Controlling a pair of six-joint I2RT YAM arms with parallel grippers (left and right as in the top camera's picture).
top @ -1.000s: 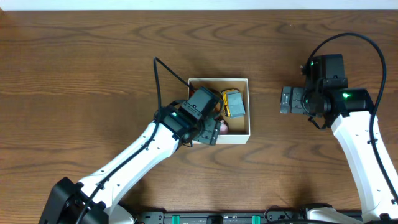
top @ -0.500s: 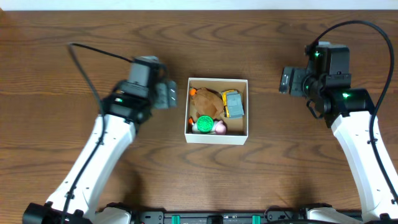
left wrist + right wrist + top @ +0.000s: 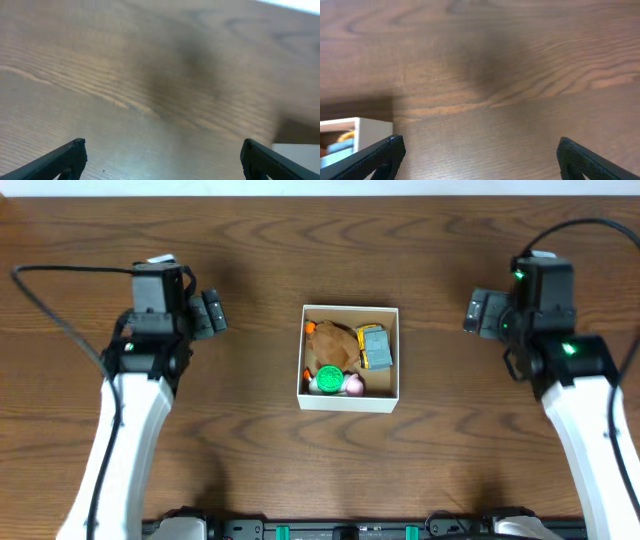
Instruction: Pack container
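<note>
The container [image 3: 349,401], a small white-walled cardboard box with a brown inside, sits at the table's middle. Inside it lie a brown toy [image 3: 333,339], a yellow and grey toy car [image 3: 375,347], a green round toy [image 3: 330,375] and a pink toy [image 3: 352,385]. My left gripper [image 3: 210,313] is open and empty, well to the left of the box. My right gripper [image 3: 478,313] is open and empty, to the right of the box. A box corner shows in the left wrist view [image 3: 300,150] and in the right wrist view [image 3: 350,135].
The wooden table [image 3: 320,470] runs under both arms. Black cables loop from each arm near the table's left and right sides. The wrist views show only bare wood between the fingertips [image 3: 70,155] [image 3: 390,150].
My left gripper rose out of the box and swung far to the left, empty. The toys it covered now show. My right gripper drifted slightly up and right.
</note>
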